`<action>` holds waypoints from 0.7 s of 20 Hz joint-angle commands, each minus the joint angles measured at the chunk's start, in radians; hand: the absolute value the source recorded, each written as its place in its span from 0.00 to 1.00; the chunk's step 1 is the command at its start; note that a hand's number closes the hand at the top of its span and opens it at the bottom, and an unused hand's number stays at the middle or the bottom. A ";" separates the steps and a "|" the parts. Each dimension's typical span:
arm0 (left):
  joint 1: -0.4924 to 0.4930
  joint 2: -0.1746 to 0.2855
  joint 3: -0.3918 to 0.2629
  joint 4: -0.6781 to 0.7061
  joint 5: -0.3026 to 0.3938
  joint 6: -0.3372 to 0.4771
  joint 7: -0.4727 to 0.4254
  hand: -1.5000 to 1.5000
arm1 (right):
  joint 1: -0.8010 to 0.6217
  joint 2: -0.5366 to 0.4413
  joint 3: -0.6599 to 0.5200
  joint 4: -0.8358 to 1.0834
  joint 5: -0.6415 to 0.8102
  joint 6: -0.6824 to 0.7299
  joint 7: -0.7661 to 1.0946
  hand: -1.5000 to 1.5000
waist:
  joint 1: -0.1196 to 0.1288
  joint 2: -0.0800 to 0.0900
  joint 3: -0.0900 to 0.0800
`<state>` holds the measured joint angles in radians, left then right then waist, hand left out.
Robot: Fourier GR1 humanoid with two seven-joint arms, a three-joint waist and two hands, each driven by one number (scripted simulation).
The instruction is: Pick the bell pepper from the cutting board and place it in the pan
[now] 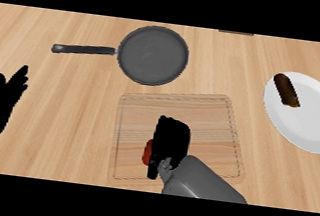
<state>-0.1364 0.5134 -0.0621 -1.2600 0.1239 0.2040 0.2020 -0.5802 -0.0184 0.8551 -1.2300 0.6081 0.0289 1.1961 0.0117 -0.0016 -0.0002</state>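
Two hands are showing at the lower edge of the head view. The right hand (170, 139) is hovering over the cutting board (207, 116), at about 6 o'clock from the picture's middle. Its fingers are curling down over the bell pepper (147, 151) and its thumb is tucking in at the near side, so it is holding the pepper rather than spreading wide. Only a small red patch of the pepper is peeking out at the hand's 9 o'clock side, over the lower left part of the board. The hand is hiding the rest, so I cannot tell whether the pepper is touching the wood or hanging just above it.

The pan (153, 54) is sitting on the counter (61, 88) at 12 o'clock from the board, just beyond its far edge, with its handle pointing toward 9 o'clock. Nothing is lying inside it.

The left hand (0, 103) is resting at 9 o'clock near the left edge, fingers straight and pointing up, touching nothing.

A white plate (316, 129) is lying at 3 o'clock, near the board's right side, and a dark brown, sausage-like piece (287, 90) is lying on its upper left part.
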 commanded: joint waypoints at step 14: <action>0.027 -0.015 0.037 -0.004 -0.019 0.008 0.007 0.50 | 0.088 0.017 -0.073 0.009 0.182 -0.135 0.289 1.00 | -0.056 -0.019 -0.002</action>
<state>-0.1161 0.5038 -0.0325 -1.2728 0.1052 0.2009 0.2096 -0.5497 -0.0173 0.8316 -1.2202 0.7431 0.0082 1.2180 -0.0116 -0.0105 -0.0008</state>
